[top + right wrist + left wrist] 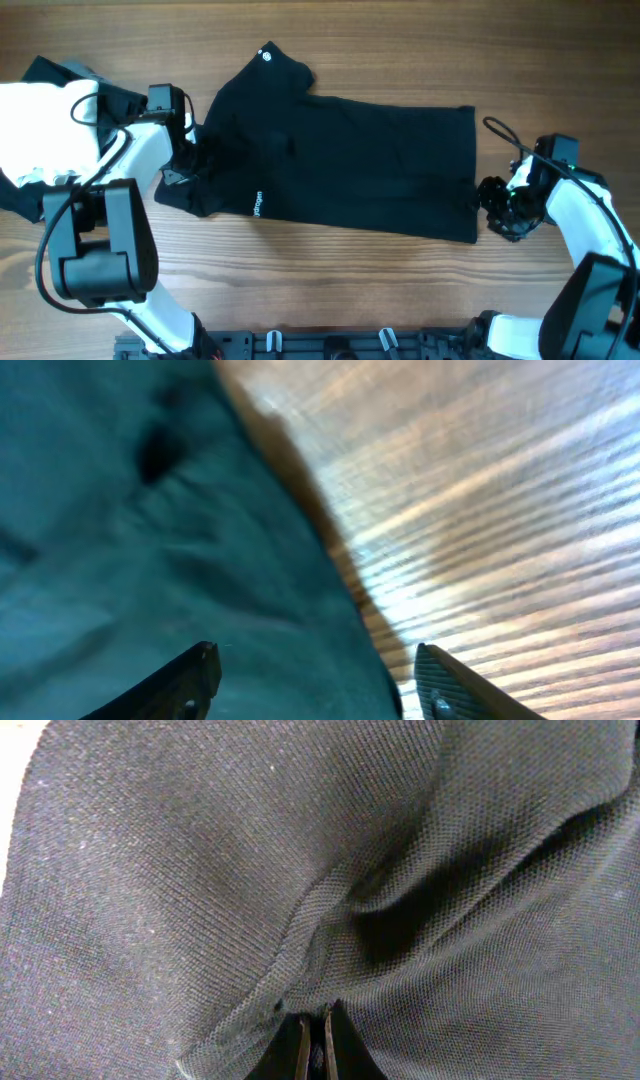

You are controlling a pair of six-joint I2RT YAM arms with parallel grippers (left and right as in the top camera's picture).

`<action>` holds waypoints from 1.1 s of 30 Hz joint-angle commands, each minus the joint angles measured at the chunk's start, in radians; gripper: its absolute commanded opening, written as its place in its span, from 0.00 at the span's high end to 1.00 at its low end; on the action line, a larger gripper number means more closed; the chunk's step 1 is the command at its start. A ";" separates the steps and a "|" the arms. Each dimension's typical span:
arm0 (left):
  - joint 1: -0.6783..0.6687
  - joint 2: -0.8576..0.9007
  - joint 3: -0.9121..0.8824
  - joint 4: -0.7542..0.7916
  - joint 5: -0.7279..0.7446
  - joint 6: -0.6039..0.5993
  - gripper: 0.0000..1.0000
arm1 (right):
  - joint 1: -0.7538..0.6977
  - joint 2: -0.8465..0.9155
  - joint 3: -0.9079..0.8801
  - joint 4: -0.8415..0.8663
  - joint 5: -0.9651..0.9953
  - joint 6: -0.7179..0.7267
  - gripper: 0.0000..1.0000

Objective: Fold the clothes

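A black garment (350, 160) covers the surface (330, 280). Left fingers (288, 1060) clench its fabric; right fingers (185, 682) gape at its opposite edge.

From overhead, the white lettering (257, 204) on the black garment (340, 165) reads "hydrogen". The round white mark (267, 54) near its top is only a dot. The pile of clothes (45, 125) at my left runs off the picture's edge. The left gripper (190, 165) is dark against dark cloth.

On the left wrist camera only the tips of the fingers (300, 1050) show, cut off at the bottom. The garment spills past every edge.

The right wrist picture is blurred. It loses the garment's weave, and the bottom edge cuts off the right gripper (315, 685).
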State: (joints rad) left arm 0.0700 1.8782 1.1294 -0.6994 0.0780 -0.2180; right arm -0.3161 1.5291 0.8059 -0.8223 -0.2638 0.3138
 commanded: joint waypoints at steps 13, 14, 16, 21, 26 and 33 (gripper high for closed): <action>0.025 -0.048 -0.016 0.003 -0.037 0.002 0.96 | -0.002 0.034 -0.160 0.128 -0.222 -0.126 0.54; 0.025 -0.048 -0.016 0.003 -0.037 0.002 0.96 | -0.002 0.034 -0.169 0.138 -0.231 -0.127 0.62; 0.025 -0.048 -0.016 0.002 -0.038 0.002 0.96 | -0.003 0.034 -0.171 0.153 -0.205 -0.115 0.96; 0.025 -0.048 -0.016 0.001 -0.060 0.002 0.96 | -0.013 0.031 -0.090 0.100 0.012 0.037 0.95; 0.025 -0.048 -0.009 0.001 -0.068 0.002 0.96 | -0.013 0.031 -0.019 0.021 0.138 0.095 0.96; 0.025 -0.048 0.038 -0.008 -0.068 0.002 0.96 | -0.013 0.031 0.029 -0.021 0.206 0.120 0.96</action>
State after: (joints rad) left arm 0.0814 1.8545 1.1259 -0.7063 0.0505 -0.2180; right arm -0.3225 1.5478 0.7940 -0.8322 -0.1764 0.4007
